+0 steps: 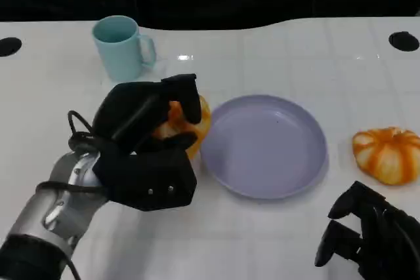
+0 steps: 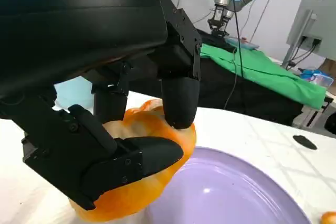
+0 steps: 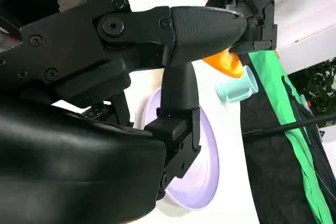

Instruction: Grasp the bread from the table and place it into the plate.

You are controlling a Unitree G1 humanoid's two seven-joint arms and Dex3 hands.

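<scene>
Left robot hand (image 1: 152,137) clamped around glossy orange bread (image 2: 137,167) (rounded, streaked pale), beside lavender plate (image 1: 289,175).

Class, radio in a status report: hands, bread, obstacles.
Left hand grips orange bread beside lilac round plate. Right hand idle, holds nothing. Path to plate unobstructed.
</scene>
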